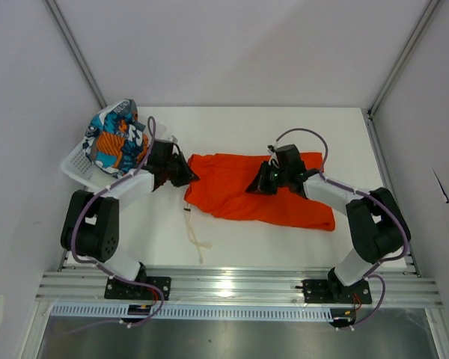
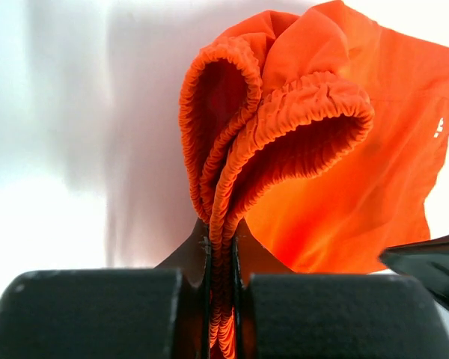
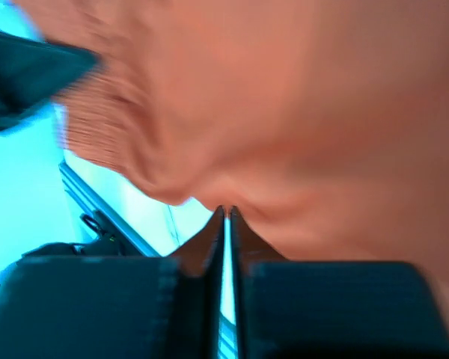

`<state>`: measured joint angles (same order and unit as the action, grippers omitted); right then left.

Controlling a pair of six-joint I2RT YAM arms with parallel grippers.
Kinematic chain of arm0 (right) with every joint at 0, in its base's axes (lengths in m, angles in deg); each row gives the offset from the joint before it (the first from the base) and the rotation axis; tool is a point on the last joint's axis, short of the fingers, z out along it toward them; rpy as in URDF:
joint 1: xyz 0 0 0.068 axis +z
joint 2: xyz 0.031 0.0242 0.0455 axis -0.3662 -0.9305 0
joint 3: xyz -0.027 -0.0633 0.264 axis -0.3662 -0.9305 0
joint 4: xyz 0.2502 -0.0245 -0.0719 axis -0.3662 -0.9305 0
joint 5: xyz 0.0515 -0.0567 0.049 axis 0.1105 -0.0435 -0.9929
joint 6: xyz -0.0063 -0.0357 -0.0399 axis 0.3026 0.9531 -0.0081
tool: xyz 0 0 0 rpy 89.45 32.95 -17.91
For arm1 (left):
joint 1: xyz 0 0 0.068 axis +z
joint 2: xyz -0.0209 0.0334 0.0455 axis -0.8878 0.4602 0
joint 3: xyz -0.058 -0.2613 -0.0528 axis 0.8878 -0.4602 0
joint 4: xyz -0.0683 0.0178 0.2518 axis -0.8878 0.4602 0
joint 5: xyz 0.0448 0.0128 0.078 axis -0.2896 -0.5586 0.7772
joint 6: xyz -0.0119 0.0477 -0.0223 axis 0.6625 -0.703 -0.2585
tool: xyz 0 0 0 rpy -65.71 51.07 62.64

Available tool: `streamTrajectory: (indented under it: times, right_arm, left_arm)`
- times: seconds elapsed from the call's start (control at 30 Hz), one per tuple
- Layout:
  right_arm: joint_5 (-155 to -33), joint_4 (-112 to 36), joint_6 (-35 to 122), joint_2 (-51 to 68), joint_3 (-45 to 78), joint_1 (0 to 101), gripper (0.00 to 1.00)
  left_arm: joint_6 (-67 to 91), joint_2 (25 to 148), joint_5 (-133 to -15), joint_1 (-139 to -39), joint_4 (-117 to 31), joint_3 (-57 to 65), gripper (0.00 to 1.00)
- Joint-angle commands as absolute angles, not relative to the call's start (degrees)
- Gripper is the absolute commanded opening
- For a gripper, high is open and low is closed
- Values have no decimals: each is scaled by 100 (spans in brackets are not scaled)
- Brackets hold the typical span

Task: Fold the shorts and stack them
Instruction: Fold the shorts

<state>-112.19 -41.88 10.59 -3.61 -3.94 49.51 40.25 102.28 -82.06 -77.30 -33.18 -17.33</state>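
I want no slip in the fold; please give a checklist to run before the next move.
1. Left hand clamped on the waistband of the orange shorts: ok.
2. Right hand holding cloth: not ok, it is empty.
3. Orange shorts lying flat: not ok, bunched at the left hand.
4. Drawstring tucked in: not ok, it trails on the table.
5. Patterned shorts out of the way, in the basket: ok.

White table (image 1: 284,127) carries orange shorts (image 1: 232,191), white basket (image 1: 76,166).
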Motion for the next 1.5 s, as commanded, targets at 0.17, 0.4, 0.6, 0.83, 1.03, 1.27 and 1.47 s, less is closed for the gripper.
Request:
streamTrajectory:
  times: [0.17, 0.4, 0.6, 0.83, 1.03, 1.27, 1.47]
  right_arm:
    - [-11817, -4137, 1166, -1280, -363, 5109, 0]
    - [-12389, -5270, 1324, -2615, 903, 5383, 0]
    - [-13030, -4912, 912, -3012, 860, 5593, 0]
    - [-13576, -4366, 376, -3162, 570, 6085, 0]
    - [-14049, -3777, -361, -3346, 561, 6358, 0]
    - [-14384, -2488, -1196, -3742, 483, 6411, 1]
    - [-14499, -451, -2901, -3830, -18, 6350, 1]
  left_arm:
    - [3224, 9723, -7331, -7701, -1277, -365, 0]
    - [2890, 9899, -6970, -7763, -354, 504, 0]
    - [2740, 10215, -6672, -7956, 68, 1111, 0]
    - [2556, 10532, -6146, -8386, 429, 1656, 0]
    - [2529, 10532, -5688, -8782, 658, 1991, 0]
    - [2468, 10312, -5485, -9291, 1114, 2473, 0]
    - [2336, 10119, -5379, -9591, 1194, 2387, 0]
